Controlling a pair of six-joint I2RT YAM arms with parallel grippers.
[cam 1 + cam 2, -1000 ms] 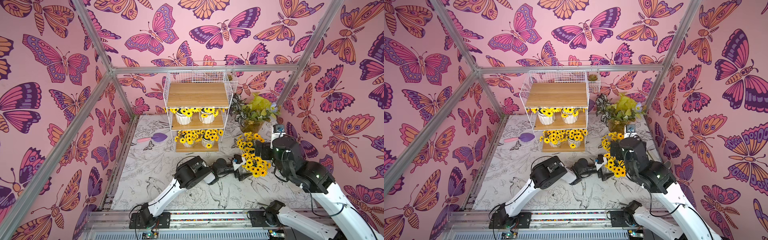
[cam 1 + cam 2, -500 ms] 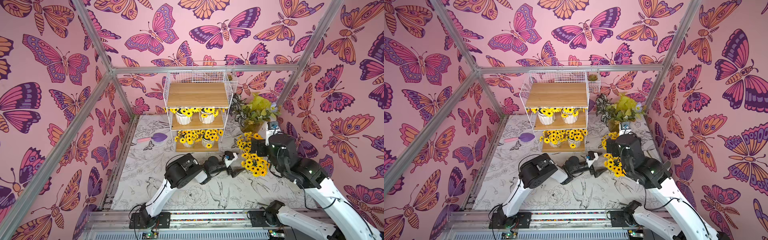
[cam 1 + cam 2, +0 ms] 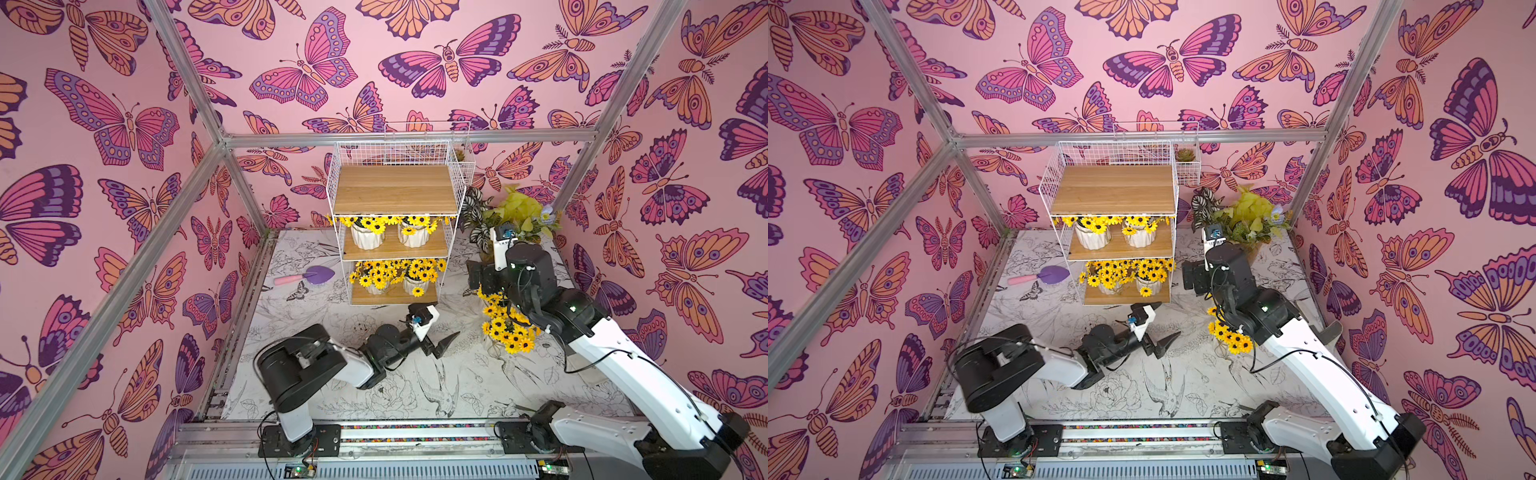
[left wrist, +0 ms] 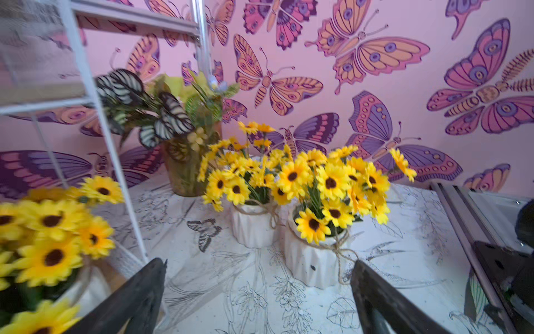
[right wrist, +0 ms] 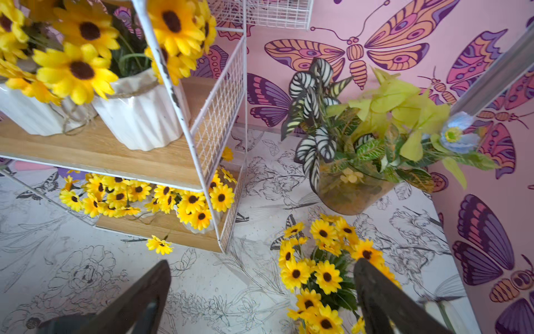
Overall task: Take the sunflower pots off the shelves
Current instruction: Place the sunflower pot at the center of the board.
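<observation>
The shelves stand at the back of the table, and the top board is bare. Four of the sunflower pots are on the rack. Two sit side by side on the middle board and two on the bottom board, blooms spilling over the front edge. The two table pots stand close together just right of the rack, in front of the amber leaf pot in the corner.

The left gripper hangs low over the table in front of the bottom tier. Its claw is spread wide with nothing in it, and its wrist view looks toward the table pots. The right gripper is up beside the rack's right side, above those same two pots. Its claw is wide apart and empty too, with yellow blooms right by one finger. A purple trowel lies on the table left of the rack.
</observation>
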